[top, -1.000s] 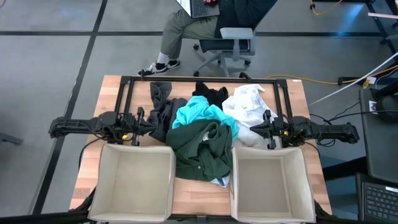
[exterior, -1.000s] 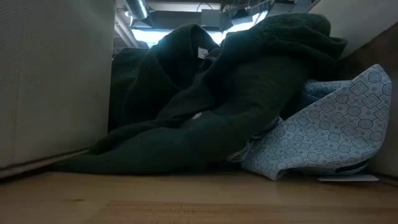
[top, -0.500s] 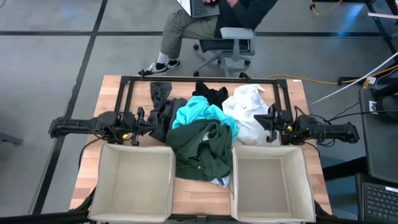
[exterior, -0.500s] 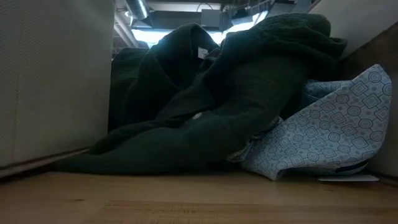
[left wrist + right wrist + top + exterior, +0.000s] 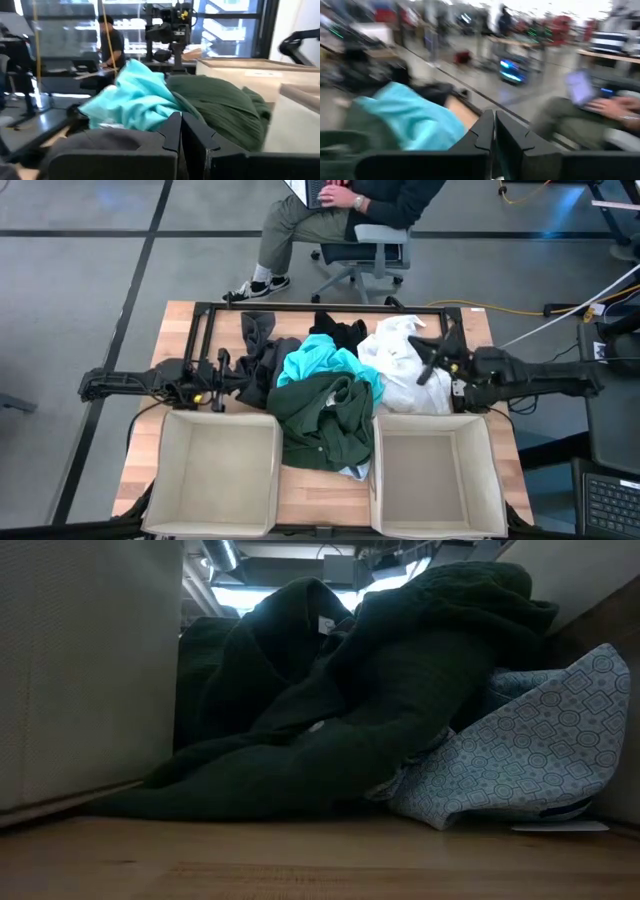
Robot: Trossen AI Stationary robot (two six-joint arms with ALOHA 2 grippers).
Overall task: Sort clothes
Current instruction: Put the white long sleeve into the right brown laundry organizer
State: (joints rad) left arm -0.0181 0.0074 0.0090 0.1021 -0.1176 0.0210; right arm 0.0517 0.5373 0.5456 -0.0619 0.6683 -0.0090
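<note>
1. The right gripper (image 5: pixel 432 358) hangs over the white garment (image 5: pixel 398 360), fingers pressed together on nothing.
2. The left gripper (image 5: pixel 222 373), fingers also together, sits beside the dark grey garment (image 5: pixel 262 360).
3. Between the two grippers, the turquoise top (image 5: pixel 322 362) and green garment (image 5: pixel 326 416) are heaped on the wooden table (image 5: pixel 180 330).
4. Just beside each gripper stands a beige bin (image 5: pixel 218 474).
5. Beyond the table, a person (image 5: pixel 345 205) sits with a laptop.

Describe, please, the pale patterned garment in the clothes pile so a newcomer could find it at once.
Start at the two beige fabric bins; the heap of clothes begins in the gap between them. At the heap's near edge, the pale light-blue garment peeks from under the dark green garment. It alone carries a printed square pattern.
</note>
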